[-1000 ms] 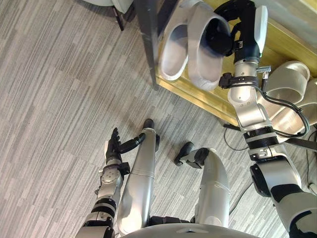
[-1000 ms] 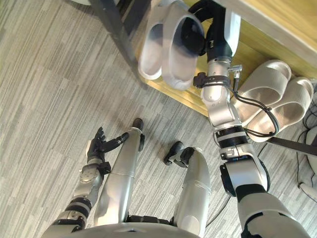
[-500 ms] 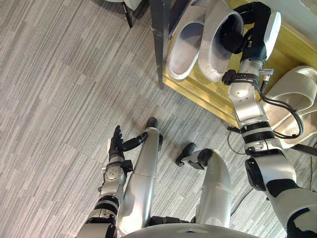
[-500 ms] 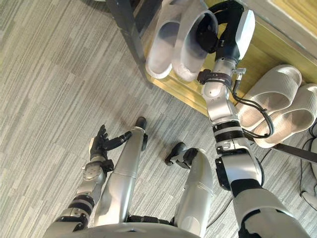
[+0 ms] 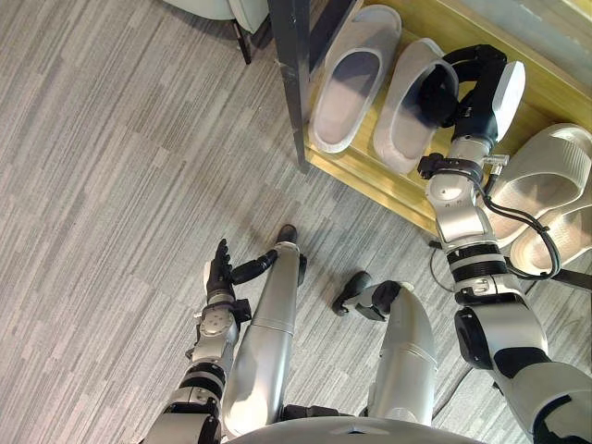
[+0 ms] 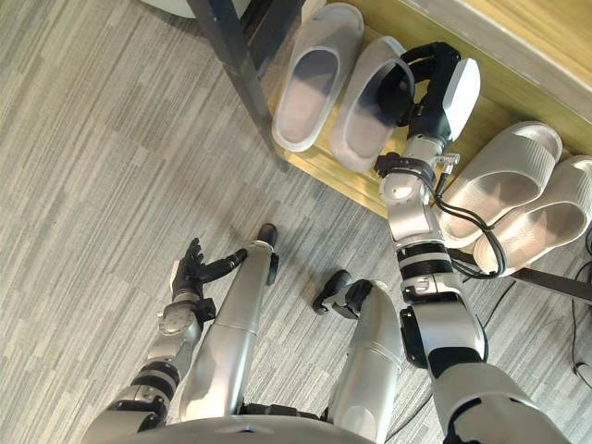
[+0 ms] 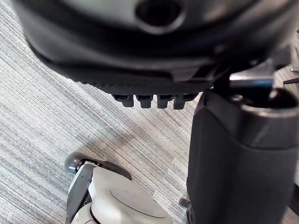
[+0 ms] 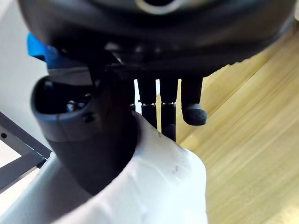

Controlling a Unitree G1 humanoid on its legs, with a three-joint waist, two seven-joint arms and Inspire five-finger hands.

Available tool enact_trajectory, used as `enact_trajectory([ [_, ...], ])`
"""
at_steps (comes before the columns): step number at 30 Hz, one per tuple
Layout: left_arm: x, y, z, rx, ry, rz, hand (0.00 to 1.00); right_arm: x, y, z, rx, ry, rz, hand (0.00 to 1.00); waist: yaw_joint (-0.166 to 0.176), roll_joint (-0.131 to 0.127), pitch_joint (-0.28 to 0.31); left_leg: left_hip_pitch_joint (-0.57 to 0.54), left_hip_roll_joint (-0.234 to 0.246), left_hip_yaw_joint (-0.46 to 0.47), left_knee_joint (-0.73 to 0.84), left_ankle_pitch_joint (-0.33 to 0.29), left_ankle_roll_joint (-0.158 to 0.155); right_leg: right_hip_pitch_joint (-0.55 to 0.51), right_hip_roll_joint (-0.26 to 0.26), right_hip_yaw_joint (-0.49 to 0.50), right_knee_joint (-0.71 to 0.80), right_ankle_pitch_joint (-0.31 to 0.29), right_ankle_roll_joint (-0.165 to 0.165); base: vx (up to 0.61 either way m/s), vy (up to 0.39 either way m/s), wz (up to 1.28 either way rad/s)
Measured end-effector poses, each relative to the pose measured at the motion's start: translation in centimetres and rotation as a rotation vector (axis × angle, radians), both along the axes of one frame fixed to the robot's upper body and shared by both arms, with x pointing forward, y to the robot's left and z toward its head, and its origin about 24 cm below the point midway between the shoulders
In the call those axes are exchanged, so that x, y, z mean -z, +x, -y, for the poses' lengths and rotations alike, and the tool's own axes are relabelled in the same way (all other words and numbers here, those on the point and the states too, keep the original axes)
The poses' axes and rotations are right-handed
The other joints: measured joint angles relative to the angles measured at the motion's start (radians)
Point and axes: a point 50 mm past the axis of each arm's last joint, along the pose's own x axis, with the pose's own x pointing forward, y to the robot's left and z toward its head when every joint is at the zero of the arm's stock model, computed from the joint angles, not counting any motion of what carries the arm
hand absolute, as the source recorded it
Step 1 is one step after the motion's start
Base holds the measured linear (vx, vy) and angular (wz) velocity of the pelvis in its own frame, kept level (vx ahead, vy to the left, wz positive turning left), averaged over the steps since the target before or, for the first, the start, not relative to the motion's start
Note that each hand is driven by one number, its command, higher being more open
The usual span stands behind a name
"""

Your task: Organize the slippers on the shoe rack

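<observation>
Step in hand: placing slipper 2. The right hand (image 5: 470, 97) grips the right slipper (image 5: 400, 125), with the thumb inside the opening and the fingers curled over the strap. It's over the shoe rack shelf (image 5: 388, 185), just beside the left slipper (image 5: 347, 88), roughly parallel, toes pointing in. I can't tell if the sole is fully down. A beige pair (image 5: 546, 185) lies apart, off to the right. The left hand (image 5: 219, 271) hangs low, fingers straight, empty.

Next, my read: let go, slide the thumb out without dragging the slipper, then align heels if needed.
</observation>
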Motion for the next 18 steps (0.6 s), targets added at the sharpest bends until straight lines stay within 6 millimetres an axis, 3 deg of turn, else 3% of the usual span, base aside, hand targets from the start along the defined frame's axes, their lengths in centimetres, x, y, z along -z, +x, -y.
enact_trajectory([
  [8,0.5,-0.3,-0.1,-0.003,0.003,-0.034,1.00,0.8,0.1,-0.5,-0.040,-0.024,-0.049,1.00,-0.001,0.008,-0.008,0.020,0.011,0.003,-0.022,0.004,-0.003,0.015,0.014,0.001,-0.023,0.004,-0.005,0.00,0.011,-0.03],
  [18,1.0,-0.6,-0.4,0.014,0.022,-0.068,1.00,4.0,-0.4,-2.7,-0.179,-0.121,-0.173,1.00,-0.006,0.010,-0.019,0.071,0.022,0.014,-0.059,0.005,-0.004,0.066,0.022,-0.002,-0.065,0.013,-0.006,0.01,0.038,-0.02],
])
